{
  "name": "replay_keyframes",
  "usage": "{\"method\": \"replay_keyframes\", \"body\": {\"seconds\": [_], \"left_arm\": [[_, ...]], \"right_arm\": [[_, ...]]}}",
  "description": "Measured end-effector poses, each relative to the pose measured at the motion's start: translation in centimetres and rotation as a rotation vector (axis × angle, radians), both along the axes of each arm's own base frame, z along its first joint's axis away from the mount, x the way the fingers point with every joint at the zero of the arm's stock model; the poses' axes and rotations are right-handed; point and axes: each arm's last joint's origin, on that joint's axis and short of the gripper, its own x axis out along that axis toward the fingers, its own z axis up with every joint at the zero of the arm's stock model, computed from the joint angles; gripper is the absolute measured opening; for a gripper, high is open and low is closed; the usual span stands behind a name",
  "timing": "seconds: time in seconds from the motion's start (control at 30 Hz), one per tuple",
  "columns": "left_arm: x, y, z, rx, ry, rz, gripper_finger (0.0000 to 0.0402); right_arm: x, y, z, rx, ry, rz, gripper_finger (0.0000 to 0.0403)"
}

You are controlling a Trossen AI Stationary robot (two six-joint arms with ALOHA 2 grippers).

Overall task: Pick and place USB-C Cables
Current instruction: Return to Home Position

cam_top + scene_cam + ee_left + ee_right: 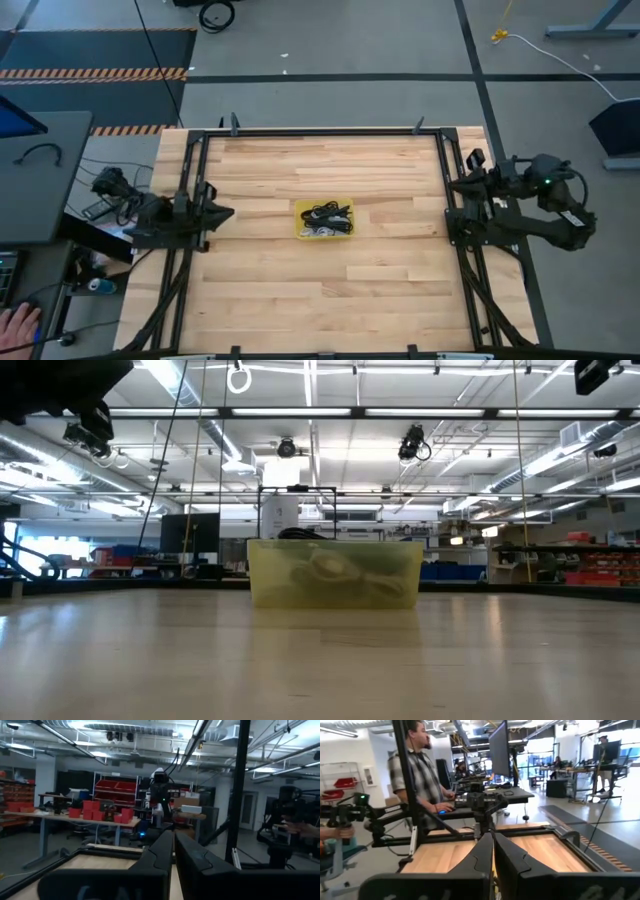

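The cables (pixel 325 214) lie heaped together in a yellow bin (pixel 301 232), a tangle of black loops with a few pale ones among them, and none of them lies out on the wood. From desk height the pale coils (pixel 328 568) show dimly through the bin's cloudy wall (pixel 400 585), and dark loops rise just above its rim. The bin stands upright in the middle of the desk (pixel 330 300), well apart from both arms. The left arm (pixel 165 215) sits folded at the desk's left edge, level with the bin and pointing in toward it. The left claw (pixel 173 836) has its two fingers pressed together, nothing between them, and it is raised above the wood with the far end of the desk frame ahead of it. The right arm (pixel 520 205) is folded in the same way at the right edge, a green light showing on its wrist. The right claw (pixel 493 836) also has its fingers closed on each other and holds nothing; it looks across the bare planks toward the left arm on the other side. Beyond that side a person (pixel 422 775) in a checked shirt stands at a side table with a monitor (pixel 499 747) on it. A hand (pixel 20 325) shows off the desk at the near left corner of the overhead picture.
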Motion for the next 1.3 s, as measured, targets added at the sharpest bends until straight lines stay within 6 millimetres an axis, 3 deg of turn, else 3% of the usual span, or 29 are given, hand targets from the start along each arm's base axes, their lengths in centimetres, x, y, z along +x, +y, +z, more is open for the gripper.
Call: {"method": "replay_keyframes", "body": {"seconds": [0.33, 0.6, 0.7, 0.93, 1.3], "left_arm": [[0.2, 0.3, 0.0, -0.022, -0.017, -0.019, 0.0025], [0.2, 0.2, 0.0, -0.03, -0.015, -0.045, 0.0025], [0.2, 0.2, -0.1, -0.026, -0.006, -0.044, 0.0025], [0.4, 0.1, -0.5, -0.009, 0.029, -0.043, 0.0025], [0.5, 0.1, -1.0, -0.034, 0.085, -0.044, 0.0025]], "right_arm": [[3.8, -1.2, -3.6, -0.006, -0.054, -0.013, 0.0023], [7.0, -1.7, -9.5, 0.121, -0.057, 0.051, 0.0023], [7.3, -1.6, -10.1, 0.129, -0.057, 0.044, 0.0023], [7.4, -1.9, -11.6, 0.158, 0.075, -0.181, 0.0023], [7.4, -1.3, -12.9, 0.145, 0.215, -0.129, 0.0023]]}}
